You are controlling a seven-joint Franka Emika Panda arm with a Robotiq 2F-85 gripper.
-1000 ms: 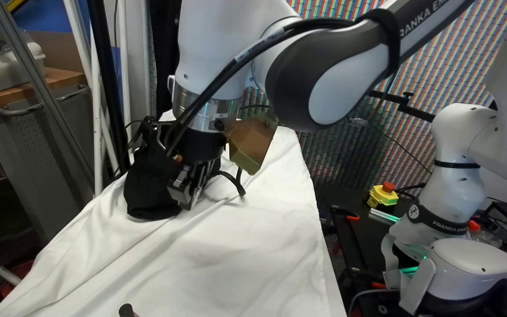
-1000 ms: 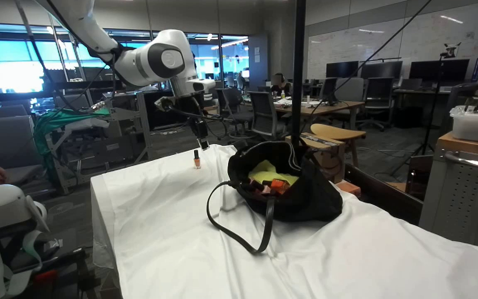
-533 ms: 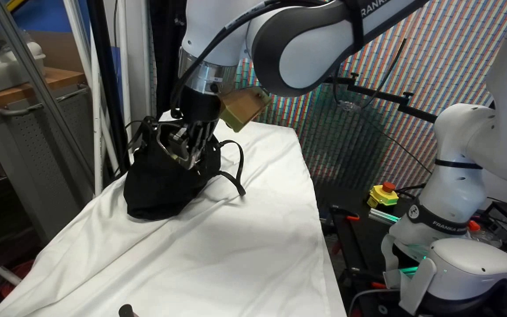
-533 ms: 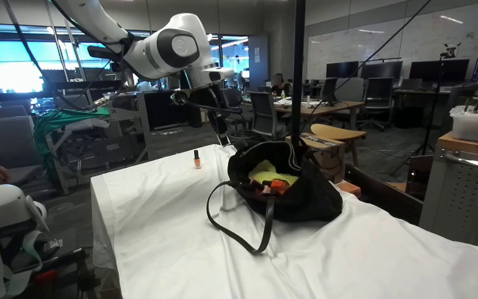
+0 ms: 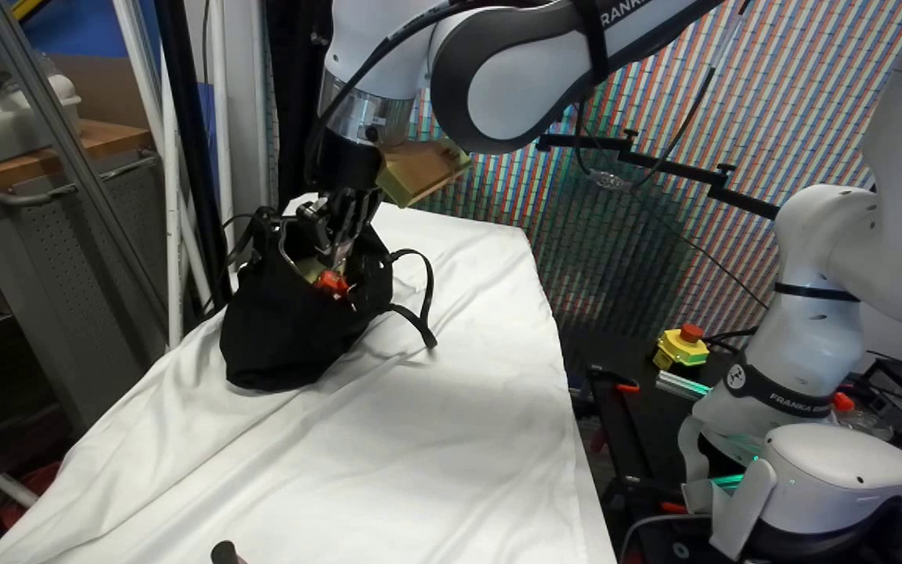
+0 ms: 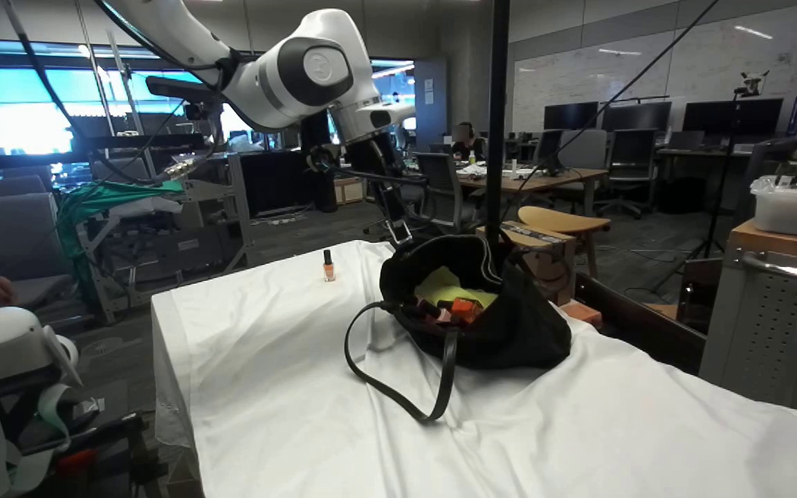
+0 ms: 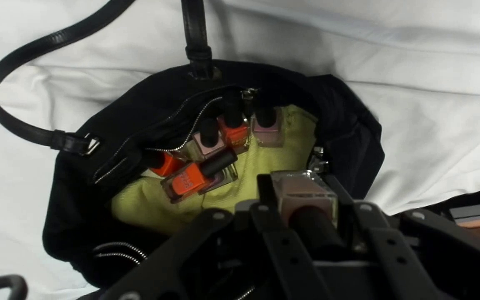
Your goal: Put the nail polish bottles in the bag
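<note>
Between the 2 fingers (image 7: pixel 286 254) of the hand (image 7: pixel 302 187), a mauve nail polish bottle (image 7: pixel 306 200) is gripped, its black cap (image 7: pixel 315 227) back toward the hand's base and its glass bottom pointing outward. Just ahead of the hand in the wrist view, and mostly to its left, opens the black bag (image 7: pixel 340 112) with a yellow-green lining (image 7: pixel 281 160). Whether the gripped bottle hangs over that opening or just short of it, I cannot tell. Inside the bag, beyond the fingertips, lie at least 5 more: 3 orange-red bottles (image 7: pixel 186 183) and 2 pinkish bottles (image 7: pixel 268 135). Beside the orange-red bottle whose cap is on the hand's side, more glass shows, too covered to count. Farther ahead and left, a looped handle (image 7: pixel 58 38) lies on the white cloth (image 7: pixel 431 41). Well apart from the hand, in an exterior view, 1 orange bottle (image 6: pixel 329 270) stands upright on the cloth-covered table (image 6: pixel 281 387). Up from the hand rises the arm (image 5: pixel 490 78). Farther out, past the table's edge, are a white robot base (image 5: pixel 842 462) and a yellow box (image 5: pixel 678 352) with a red button (image 5: pixel 690 332).
</note>
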